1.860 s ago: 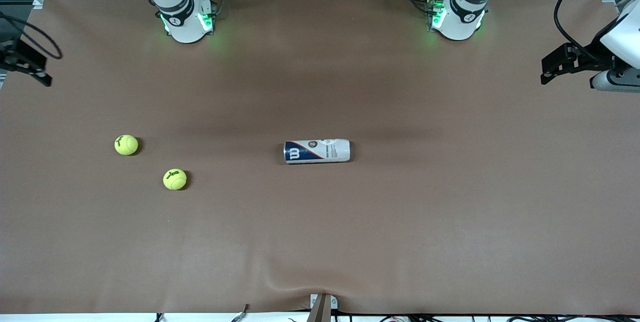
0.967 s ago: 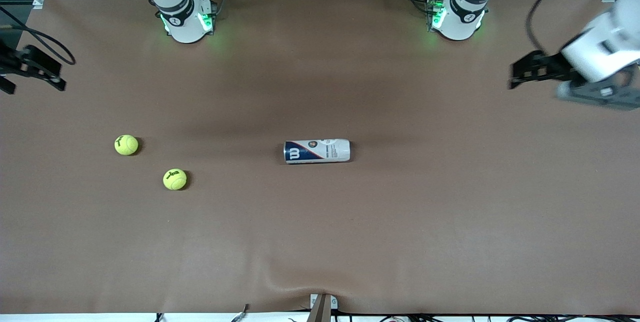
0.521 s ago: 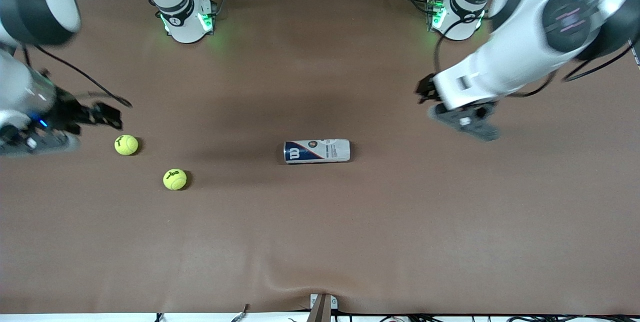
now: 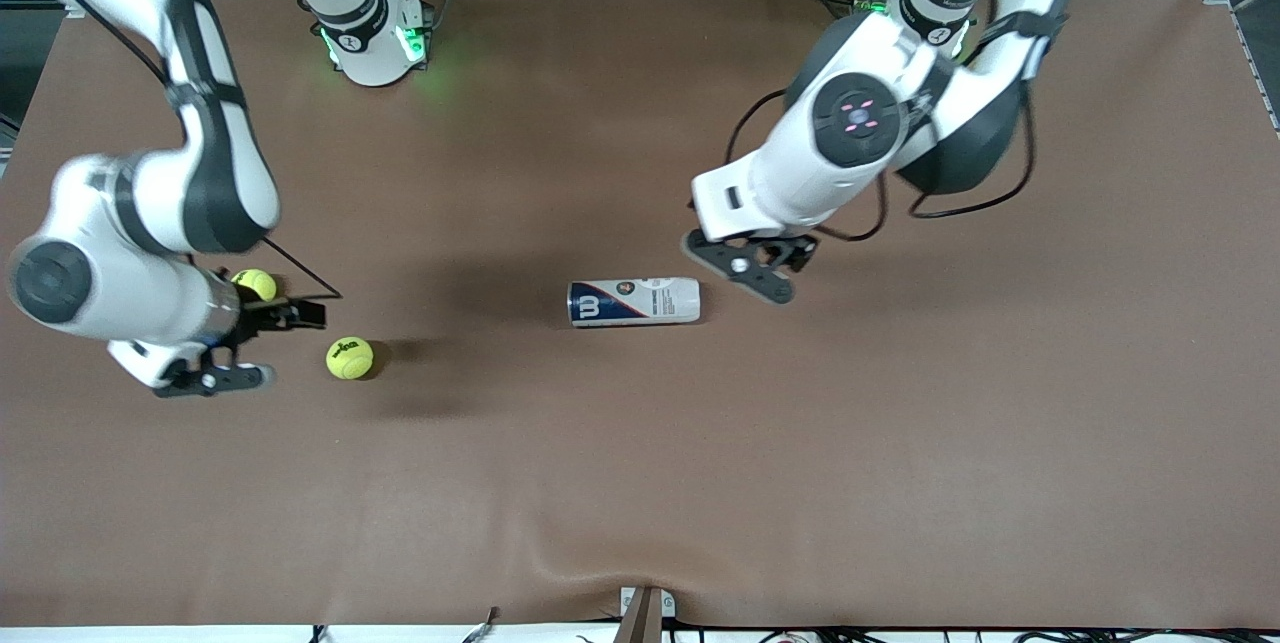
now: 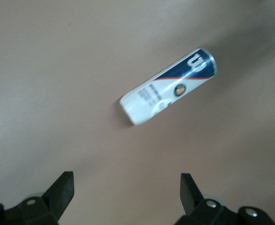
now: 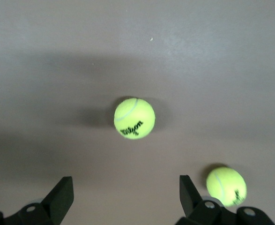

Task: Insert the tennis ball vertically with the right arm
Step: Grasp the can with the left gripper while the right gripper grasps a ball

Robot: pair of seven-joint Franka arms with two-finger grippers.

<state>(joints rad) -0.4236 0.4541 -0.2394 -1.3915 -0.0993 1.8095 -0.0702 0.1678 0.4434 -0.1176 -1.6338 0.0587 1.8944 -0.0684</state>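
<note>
Two yellow tennis balls lie toward the right arm's end of the table: one ball (image 4: 350, 358) is in full view, the other ball (image 4: 257, 282) is partly hidden by the right arm. Both show in the right wrist view, one ball (image 6: 134, 118) ahead of the fingers and the second ball (image 6: 226, 186) beside one fingertip. My right gripper (image 4: 213, 373) (image 6: 125, 192) hangs open and empty over the table beside the balls. A white and blue ball can (image 4: 634, 302) (image 5: 167, 86) lies on its side mid-table. My left gripper (image 4: 756, 273) (image 5: 126, 190) is open and empty, over the table by the can's white end.
The brown table cover (image 4: 640, 483) has a small wrinkle at the edge nearest the front camera. The two arm bases (image 4: 372, 38) (image 4: 912, 33) stand along the table's edge farthest from that camera.
Both arms have swung in from the table's ends. The right gripper has come down beside the balls, the left gripper beside the can. Balls and can have not moved.
</note>
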